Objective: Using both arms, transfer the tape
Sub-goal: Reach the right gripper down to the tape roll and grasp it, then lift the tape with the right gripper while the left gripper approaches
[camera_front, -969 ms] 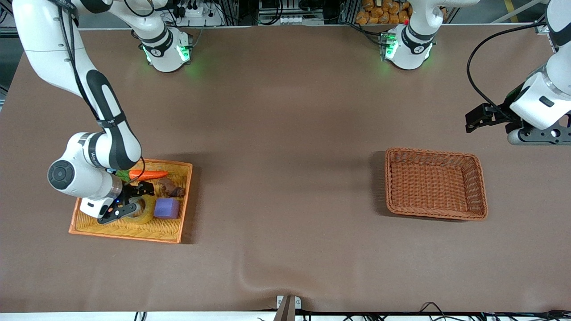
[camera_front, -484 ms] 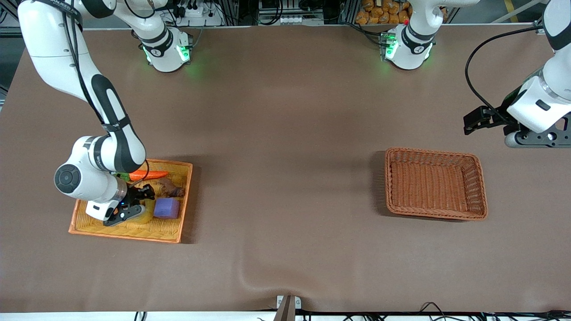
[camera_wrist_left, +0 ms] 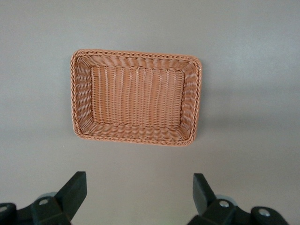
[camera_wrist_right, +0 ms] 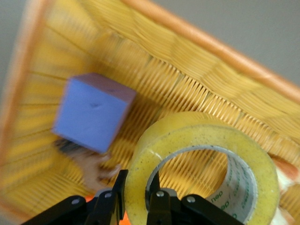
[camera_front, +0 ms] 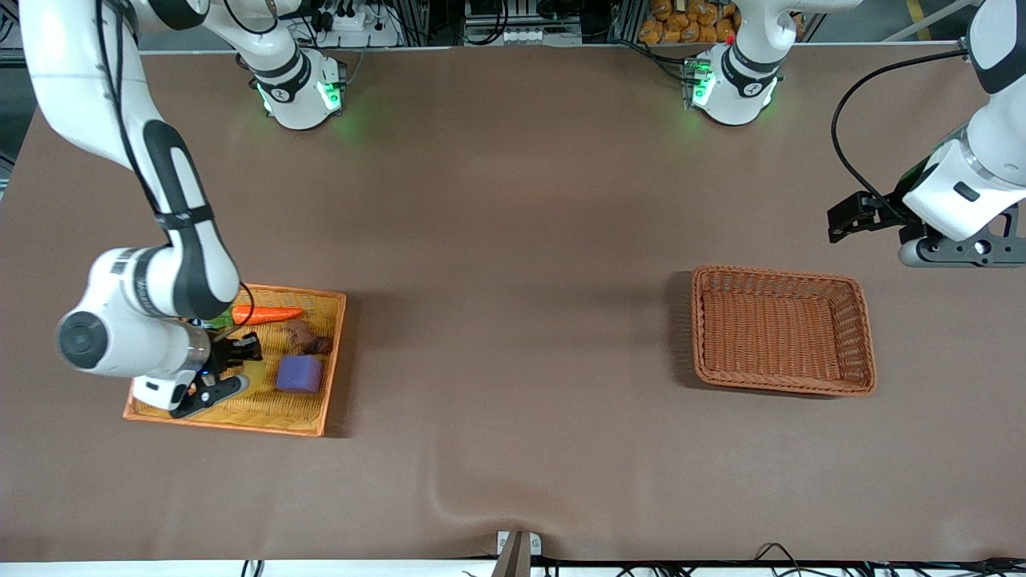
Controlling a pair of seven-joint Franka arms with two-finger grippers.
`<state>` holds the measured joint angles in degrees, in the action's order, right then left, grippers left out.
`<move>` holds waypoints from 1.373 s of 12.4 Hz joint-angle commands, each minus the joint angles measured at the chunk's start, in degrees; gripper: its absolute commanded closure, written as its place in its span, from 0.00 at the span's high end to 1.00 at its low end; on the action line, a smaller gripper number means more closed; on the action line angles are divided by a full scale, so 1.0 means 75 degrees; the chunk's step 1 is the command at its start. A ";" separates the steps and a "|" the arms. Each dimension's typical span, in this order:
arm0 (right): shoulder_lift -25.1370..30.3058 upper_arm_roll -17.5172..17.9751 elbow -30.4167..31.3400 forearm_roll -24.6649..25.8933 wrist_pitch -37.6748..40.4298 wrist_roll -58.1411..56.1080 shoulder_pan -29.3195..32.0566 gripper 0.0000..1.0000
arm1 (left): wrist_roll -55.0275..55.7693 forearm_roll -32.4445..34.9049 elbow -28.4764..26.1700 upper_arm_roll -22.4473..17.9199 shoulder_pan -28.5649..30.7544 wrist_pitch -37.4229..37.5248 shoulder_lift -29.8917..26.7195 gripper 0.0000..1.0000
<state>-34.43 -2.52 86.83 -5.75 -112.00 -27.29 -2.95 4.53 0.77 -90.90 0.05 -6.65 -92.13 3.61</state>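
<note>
The tape, a yellowish translucent ring with a grey core, is pinched through its wall by my right gripper, one finger inside the ring and one outside. It hangs above the woven orange tray. In the front view my right gripper is over the tray, and the hand hides the tape. My left gripper is open and empty over bare table at the left arm's end, farther from the front camera than the brown wicker basket. The left wrist view shows its open gripper with the basket beyond it.
A purple cube lies in the tray beside the right gripper, and it also shows in the right wrist view. An orange carrot and a brown object lie in the tray too. The wicker basket holds nothing.
My right gripper has risen with the tape and shifted toward the right arm's end of the tray, away from the purple cube. The left gripper has drifted slightly.
</note>
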 commanded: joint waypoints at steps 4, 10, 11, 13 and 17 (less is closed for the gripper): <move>0.0231 0.0137 -0.1229 -0.1235 0.1351 0.0599 -0.0846 0.00 | 0.0029 -0.0055 -0.0032 0.0041 -0.0016 -0.0068 -0.0013 1.00; -0.0365 0.0125 -0.1745 -0.1238 -0.0484 0.6141 -0.3787 0.00 | 0.0052 0.0003 -0.0021 0.0146 -0.0051 -0.0068 0.0116 1.00; -0.0657 0.0125 -0.1745 -0.1226 -0.1046 0.6680 -0.4208 0.00 | 0.0064 0.0003 -0.0009 0.0146 -0.0086 -0.0068 0.0186 1.00; -0.1371 0.0090 -0.1803 -0.1179 -0.2288 0.7654 -0.5017 0.00 | 0.0320 -0.0043 -0.0021 0.0169 -0.0098 -0.0114 0.0291 1.00; -0.2603 0.0020 -0.2775 -0.1133 -0.2645 0.8781 -0.5641 0.00 | 0.0462 -0.0079 -0.0534 0.0403 -0.0086 -0.0745 0.0409 1.00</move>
<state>-49.88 -1.15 72.74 -14.50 -133.30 34.93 -44.01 6.86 0.76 -92.13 1.95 -7.38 -94.61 6.99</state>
